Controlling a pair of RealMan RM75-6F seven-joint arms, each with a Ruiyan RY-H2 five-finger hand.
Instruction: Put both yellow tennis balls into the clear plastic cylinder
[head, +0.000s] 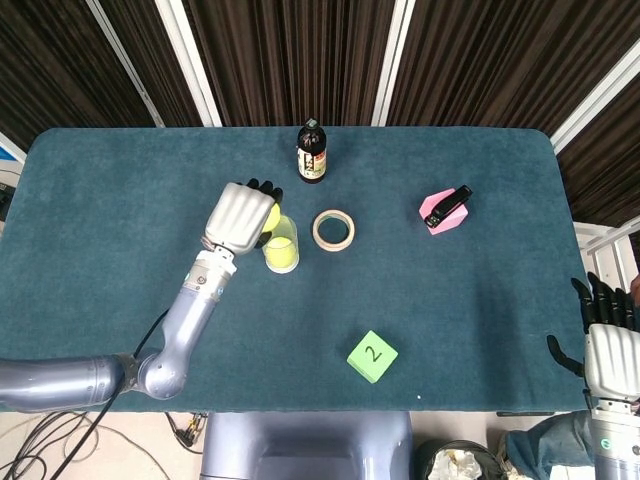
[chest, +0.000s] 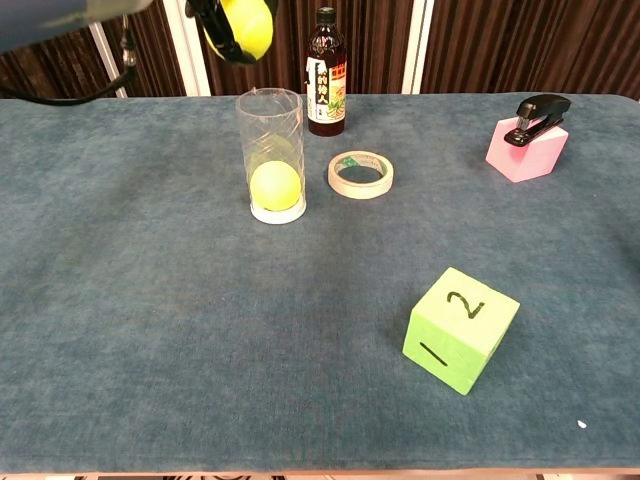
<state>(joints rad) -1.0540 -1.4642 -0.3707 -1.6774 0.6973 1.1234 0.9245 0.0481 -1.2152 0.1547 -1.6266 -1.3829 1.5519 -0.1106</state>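
Note:
The clear plastic cylinder (chest: 271, 150) stands upright near the table's middle, also seen from above as the cylinder (head: 281, 244). One yellow tennis ball (chest: 275, 186) lies at its bottom. My left hand (head: 240, 216) holds the second yellow tennis ball (chest: 247, 24) in the air, just above and slightly left of the cylinder's open top; the ball (head: 271, 217) peeks out past the fingers. My right hand (head: 608, 345) hangs off the table's right front corner, fingers apart, holding nothing.
A dark bottle (chest: 325, 74) stands just behind the cylinder. A tape roll (chest: 360, 174) lies to its right. A black stapler on a pink block (chest: 526, 138) sits far right. A green numbered cube (chest: 459, 328) lies near the front.

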